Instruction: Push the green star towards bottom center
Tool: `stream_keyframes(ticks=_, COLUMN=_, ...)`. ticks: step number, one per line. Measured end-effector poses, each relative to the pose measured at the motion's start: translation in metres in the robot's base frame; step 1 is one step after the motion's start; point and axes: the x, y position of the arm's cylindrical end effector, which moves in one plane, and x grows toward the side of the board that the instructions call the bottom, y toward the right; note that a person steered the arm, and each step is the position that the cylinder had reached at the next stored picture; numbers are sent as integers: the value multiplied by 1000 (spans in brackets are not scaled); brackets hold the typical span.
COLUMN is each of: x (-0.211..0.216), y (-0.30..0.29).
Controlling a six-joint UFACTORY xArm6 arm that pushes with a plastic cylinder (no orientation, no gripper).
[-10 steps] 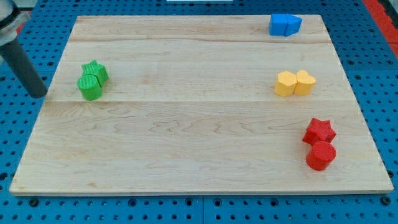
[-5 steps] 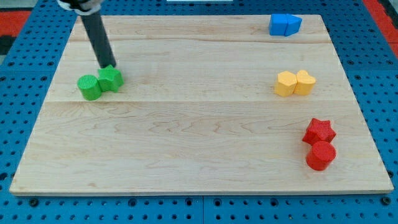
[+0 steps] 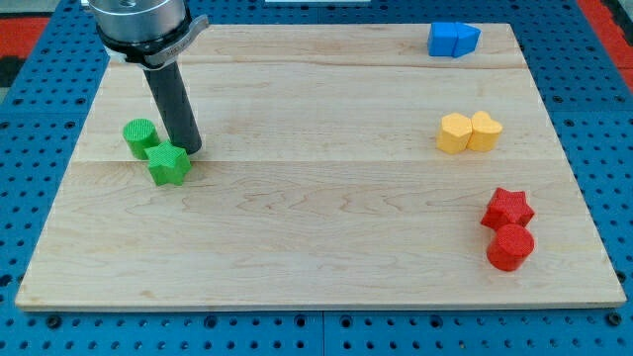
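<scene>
The green star (image 3: 169,164) lies on the wooden board (image 3: 316,227) at the view's left, just below and right of a green cylinder (image 3: 140,136), touching or nearly touching it. My tip (image 3: 189,150) stands at the star's upper right edge, touching it. The dark rod rises from there to the arm's mount at the view's top left.
Two blue blocks (image 3: 453,39) sit at the view's top right. Two yellow blocks (image 3: 469,132) lie at the right. A red star (image 3: 507,209) and a red cylinder (image 3: 510,247) lie at the lower right. A blue pegboard surrounds the board.
My tip moved from the board's left edge to the star's top, then down and right. The green star slid from above the cylinder to its lower right.
</scene>
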Motion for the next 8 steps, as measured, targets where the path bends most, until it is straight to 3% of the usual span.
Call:
stream_keyframes(ticks=3, x=17, y=-61)
stream_keyframes(ticks=6, x=70, y=56)
stream_keyframes(ticks=7, x=94, y=71)
stream_keyframes(ticks=8, x=76, y=79)
